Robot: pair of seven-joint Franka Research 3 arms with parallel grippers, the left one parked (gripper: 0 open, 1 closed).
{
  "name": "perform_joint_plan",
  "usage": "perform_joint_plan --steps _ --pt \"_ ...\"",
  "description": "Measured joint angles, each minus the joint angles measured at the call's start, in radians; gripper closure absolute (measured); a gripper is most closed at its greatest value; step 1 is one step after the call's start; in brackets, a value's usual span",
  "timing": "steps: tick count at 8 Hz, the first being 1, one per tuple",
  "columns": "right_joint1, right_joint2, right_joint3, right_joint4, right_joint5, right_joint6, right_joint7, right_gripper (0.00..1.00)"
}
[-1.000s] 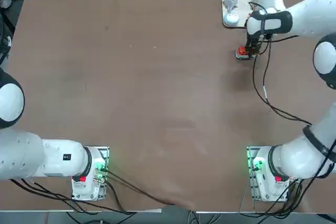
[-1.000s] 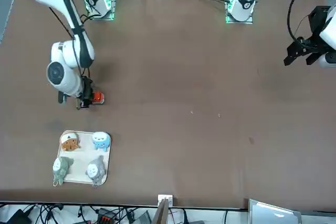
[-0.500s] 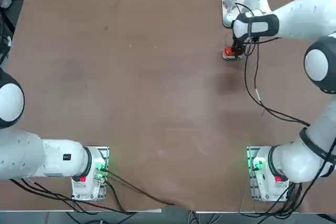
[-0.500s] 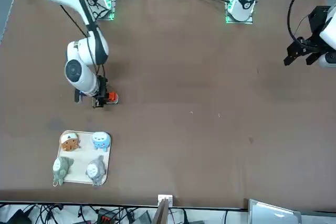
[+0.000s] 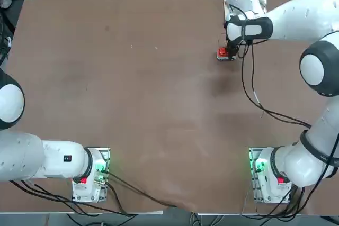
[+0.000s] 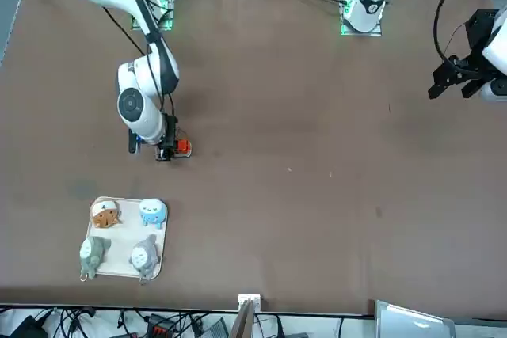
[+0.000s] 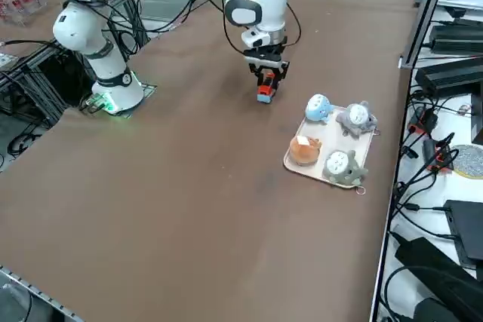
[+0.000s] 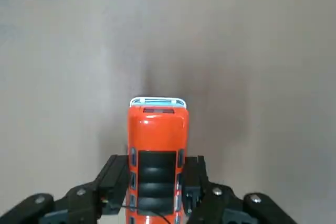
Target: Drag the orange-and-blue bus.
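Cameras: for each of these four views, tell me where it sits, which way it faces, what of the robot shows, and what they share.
Top: overhead, looking down; both arm bases at the bottom, right gripper on the orange-and-blue bus.
Front: across the table, facing the robot; working arm at left, tray of figurines near.
Right side: raised, looking diagonally down; right arm over the bus, tray to the right of it.
Right wrist: on the arm, looking at its fingers clamping the bus.
Shared: all four show the bus.

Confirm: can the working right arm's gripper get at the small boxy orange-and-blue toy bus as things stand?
Yes, it seems so: the right gripper is already shut on the orange-and-blue toy bus, a finger on each flank, with nothing in between and bare table ahead.
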Motion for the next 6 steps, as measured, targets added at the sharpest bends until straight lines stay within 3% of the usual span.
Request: perform_joint_plan --steps 2,6 --pt "0.028 0.015 0.000 0.022 0.058 0.003 0.013 0.44" --pt "0.075 0.032 0.000 0.046 0.061 0.013 0.087 0.44"
